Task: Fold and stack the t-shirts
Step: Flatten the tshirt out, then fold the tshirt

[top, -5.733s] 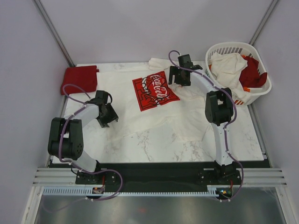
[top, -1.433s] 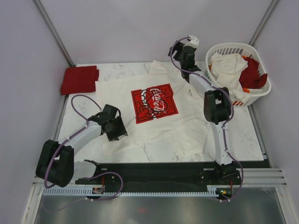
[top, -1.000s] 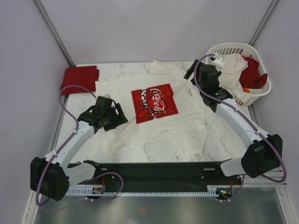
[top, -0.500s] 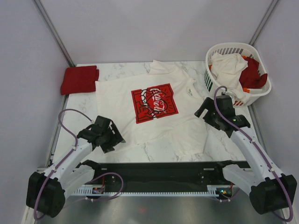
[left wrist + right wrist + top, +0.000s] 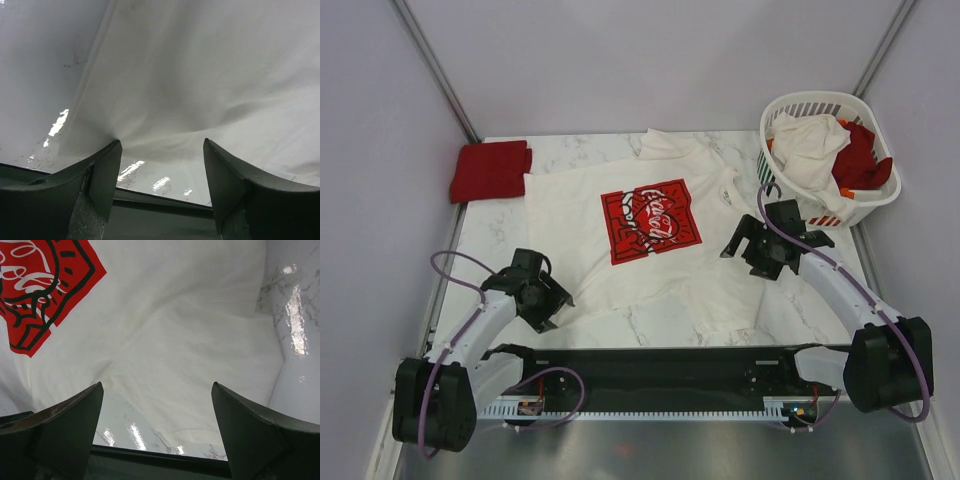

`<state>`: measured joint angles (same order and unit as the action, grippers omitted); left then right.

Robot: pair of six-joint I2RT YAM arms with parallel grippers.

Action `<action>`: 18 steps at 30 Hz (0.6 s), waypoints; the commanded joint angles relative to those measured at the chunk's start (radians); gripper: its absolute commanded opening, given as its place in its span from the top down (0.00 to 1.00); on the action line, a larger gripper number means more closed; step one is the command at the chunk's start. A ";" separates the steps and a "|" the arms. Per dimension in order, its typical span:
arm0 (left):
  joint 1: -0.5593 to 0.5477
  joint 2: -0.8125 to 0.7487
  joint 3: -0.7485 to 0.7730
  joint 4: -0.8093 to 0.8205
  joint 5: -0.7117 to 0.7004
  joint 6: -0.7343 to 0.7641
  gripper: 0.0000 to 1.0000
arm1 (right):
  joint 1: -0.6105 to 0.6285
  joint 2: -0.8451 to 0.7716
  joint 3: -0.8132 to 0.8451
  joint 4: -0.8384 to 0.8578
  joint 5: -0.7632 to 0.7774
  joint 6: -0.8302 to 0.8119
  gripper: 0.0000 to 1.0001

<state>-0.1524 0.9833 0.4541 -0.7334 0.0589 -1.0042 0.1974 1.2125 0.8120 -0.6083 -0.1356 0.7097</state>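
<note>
A cream-white t-shirt (image 5: 720, 260) with a red graphic (image 5: 651, 220) lies spread flat on the marble table (image 5: 495, 240). A folded red t-shirt (image 5: 490, 170) rests at the far left corner. My left gripper (image 5: 548, 302) is low at the spread shirt's near left hem corner, open; in the left wrist view the hem (image 5: 165, 100) lies just ahead of my left gripper (image 5: 161, 150), one fingertip (image 5: 112, 155) touching its edge. My right gripper (image 5: 742, 246) hovers wide open over the shirt's right side. The right wrist view has plain cloth (image 5: 190, 350) below my right gripper (image 5: 157, 395).
A white slatted laundry basket (image 5: 820, 98) stands at the far right, holding a cream t-shirt (image 5: 810, 145) and a red one (image 5: 862, 160). Grey walls close in the table on three sides. The black base rail (image 5: 650, 365) runs along the near edge.
Both arms have drawn back toward the near edge. The left gripper moved to the shirt's near left corner; the right gripper left the basket side and came over the shirt's right part.
</note>
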 commanded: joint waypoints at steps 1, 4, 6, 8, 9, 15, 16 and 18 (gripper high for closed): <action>0.004 0.054 0.041 -0.043 -0.057 -0.033 0.27 | -0.007 0.028 0.030 0.051 -0.062 -0.029 0.02; -0.004 0.124 0.041 -0.037 -0.083 -0.028 0.32 | -0.007 0.050 0.029 0.058 -0.079 -0.030 0.02; -0.019 0.153 0.047 -0.014 -0.122 -0.033 0.42 | -0.007 0.058 0.012 0.076 -0.084 -0.021 0.02; -0.047 0.167 0.070 0.012 -0.139 -0.030 0.55 | -0.007 0.073 0.003 0.090 -0.090 -0.021 0.04; -0.050 0.176 0.081 0.023 -0.139 -0.025 0.60 | -0.009 0.076 0.001 0.091 -0.091 -0.019 0.04; -0.055 0.259 0.129 0.113 -0.172 0.044 0.88 | -0.010 0.056 -0.023 0.091 -0.059 -0.018 0.11; -0.055 0.274 0.133 0.120 -0.169 0.052 0.98 | -0.009 0.052 -0.037 0.090 -0.052 -0.015 0.12; -0.055 0.296 0.153 0.127 -0.172 0.067 0.98 | -0.010 0.029 -0.051 0.088 -0.035 -0.013 0.14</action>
<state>-0.2054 1.2438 0.5850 -0.6991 -0.0319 -0.9817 0.1921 1.2816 0.7811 -0.5327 -0.2024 0.6983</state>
